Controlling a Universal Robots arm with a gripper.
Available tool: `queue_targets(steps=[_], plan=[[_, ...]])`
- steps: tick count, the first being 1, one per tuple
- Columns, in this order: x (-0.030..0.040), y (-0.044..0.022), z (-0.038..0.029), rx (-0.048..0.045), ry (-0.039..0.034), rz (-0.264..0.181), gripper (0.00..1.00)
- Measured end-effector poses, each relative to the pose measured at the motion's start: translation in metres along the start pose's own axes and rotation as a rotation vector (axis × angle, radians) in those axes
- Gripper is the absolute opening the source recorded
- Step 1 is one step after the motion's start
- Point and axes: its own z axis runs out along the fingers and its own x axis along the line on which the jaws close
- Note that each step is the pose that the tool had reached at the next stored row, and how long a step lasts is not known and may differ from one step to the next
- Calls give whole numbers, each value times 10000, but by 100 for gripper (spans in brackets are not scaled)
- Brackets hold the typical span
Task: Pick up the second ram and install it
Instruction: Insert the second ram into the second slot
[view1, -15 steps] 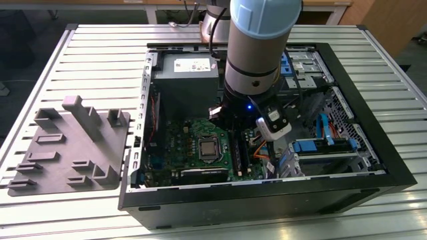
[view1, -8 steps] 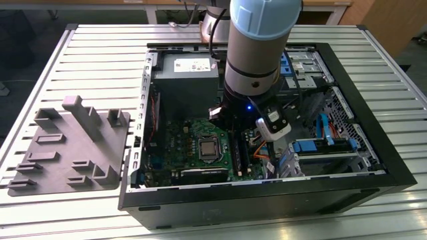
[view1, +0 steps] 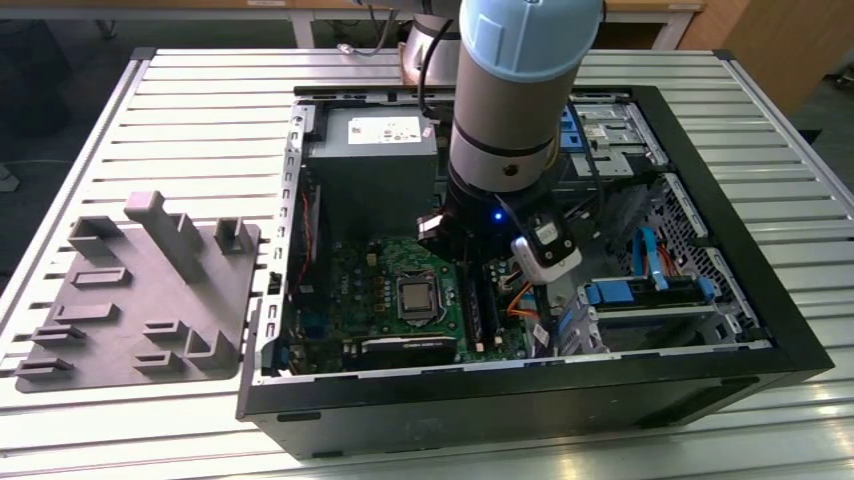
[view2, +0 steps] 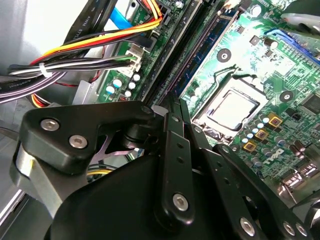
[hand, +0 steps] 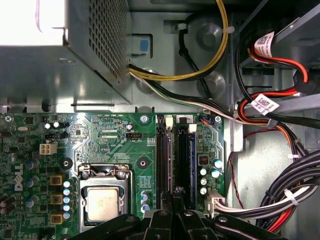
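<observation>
A: Where's the gripper (hand: 175, 192) rn?

B: Down inside the open PC case (view1: 747, 375), right over the green board (hand: 115, 145). In the exterior view you see the arm (view1: 514, 100) dropping straight in, between the grey power box (view1: 371, 150) and the drive bays on that view's right.

A: Fingers open or shut?

B: You've got them close together, tips nearly meeting over the memory slots (hand: 162, 155). Can't tell if anything's pinched between them, so no call on grip.

A: And the second ram?

B: There's a dark-blue stick (hand: 183, 157) sitting in a slot beside the black ones, just off the fingertips in the first wrist view. Second wrist view shows the same blue strip (view2: 202, 42) running along the slot, past the CPU socket (view2: 234, 106). Can't say whether it's fully seated.

A: Holder tray?

B: Grey tray (view1: 140, 295) sits on the table (view1: 200, 90), exterior view's left, well apart from the arm.
</observation>
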Motion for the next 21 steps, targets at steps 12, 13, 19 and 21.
queue_targets(steps=[12,13,19,21], plan=[[5,0,22,-9,-1,0,12],[5,-1,28,-8,-1,0,12],[6,-3,55,-3,1,0,12],[6,-2,58,-3,0,0,12]])
